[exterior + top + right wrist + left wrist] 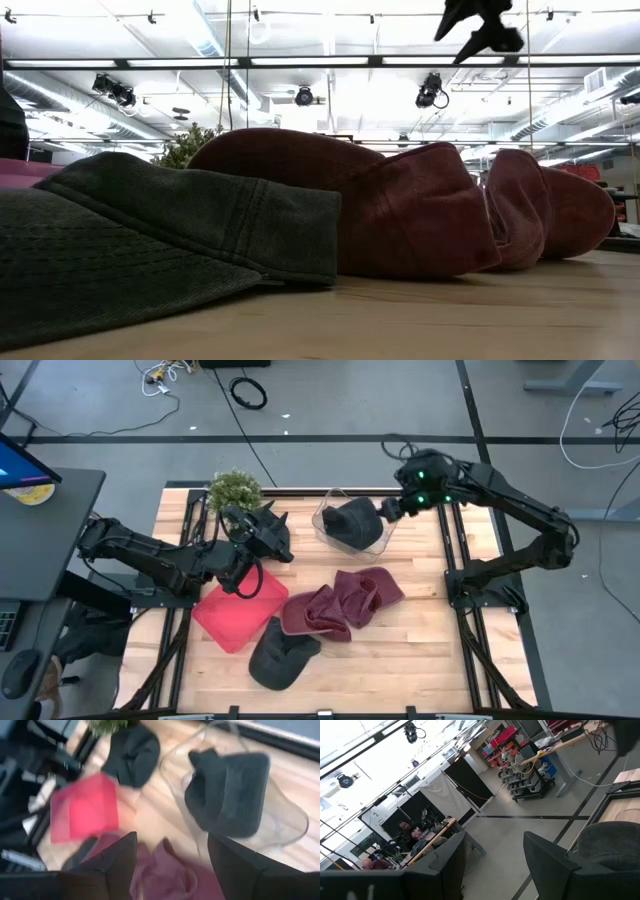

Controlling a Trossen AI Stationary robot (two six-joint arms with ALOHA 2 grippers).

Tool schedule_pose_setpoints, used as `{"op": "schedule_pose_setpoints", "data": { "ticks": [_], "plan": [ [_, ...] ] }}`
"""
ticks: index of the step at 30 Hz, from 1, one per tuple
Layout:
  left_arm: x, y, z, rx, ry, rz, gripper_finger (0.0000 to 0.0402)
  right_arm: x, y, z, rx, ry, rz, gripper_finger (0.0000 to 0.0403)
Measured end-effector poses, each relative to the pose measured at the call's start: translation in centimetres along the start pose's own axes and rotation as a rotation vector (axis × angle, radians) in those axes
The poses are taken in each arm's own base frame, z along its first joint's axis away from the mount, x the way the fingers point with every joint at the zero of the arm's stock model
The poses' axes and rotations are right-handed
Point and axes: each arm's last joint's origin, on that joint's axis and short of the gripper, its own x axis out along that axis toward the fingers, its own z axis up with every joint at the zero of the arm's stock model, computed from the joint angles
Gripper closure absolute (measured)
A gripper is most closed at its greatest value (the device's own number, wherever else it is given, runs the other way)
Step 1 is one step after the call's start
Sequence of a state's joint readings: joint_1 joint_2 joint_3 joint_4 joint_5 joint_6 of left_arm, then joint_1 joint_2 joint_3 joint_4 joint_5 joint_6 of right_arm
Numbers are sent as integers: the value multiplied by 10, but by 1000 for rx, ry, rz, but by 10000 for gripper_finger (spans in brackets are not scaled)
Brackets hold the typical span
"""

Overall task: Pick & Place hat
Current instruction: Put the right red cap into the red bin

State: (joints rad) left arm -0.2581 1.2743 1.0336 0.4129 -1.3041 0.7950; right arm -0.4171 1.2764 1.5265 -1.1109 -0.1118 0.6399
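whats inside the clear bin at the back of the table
One dark hat lies inside the clear bin, filling most of it. Whatever might lie beneath the hat is covered. The right claw hangs open beside the bin's rim.

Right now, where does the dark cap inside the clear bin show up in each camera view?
High view: the dark cap lies in the clear bin, upper middle, beside the right gripper.
Low view: not visible.
Left wrist view: not visible.
Right wrist view: upper right, in the bin, beyond the open fingers.
Shared landmark: the red tray, also.
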Motion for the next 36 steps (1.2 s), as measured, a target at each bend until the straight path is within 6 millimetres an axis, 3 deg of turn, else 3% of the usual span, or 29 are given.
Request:
{"op": "schedule_pose_setpoints", "data": {
  "ticks": [5, 11, 18, 26, 36],
  "plan": [
    [1, 0, 0, -26, -16, -15, 202, 3, 9, -19, -41, 47, -63, 159],
    [7, 1, -1, -81, -20, -16, 203, 20, 8, -39, -45, 114, -121, 159],
    [6, -1, -3, -72, -14, -26, 203, 37, 5, -81, -98, 285, -105, 159],
    [8, -7, -5, -104, -57, -122, 203, 33, 18, -134, -527, 390, -10, 161],
    [16, -10, -11, -121, -62, -195, 203, 61, 10, -181, -657, 467, -9, 177]
  ]
}}
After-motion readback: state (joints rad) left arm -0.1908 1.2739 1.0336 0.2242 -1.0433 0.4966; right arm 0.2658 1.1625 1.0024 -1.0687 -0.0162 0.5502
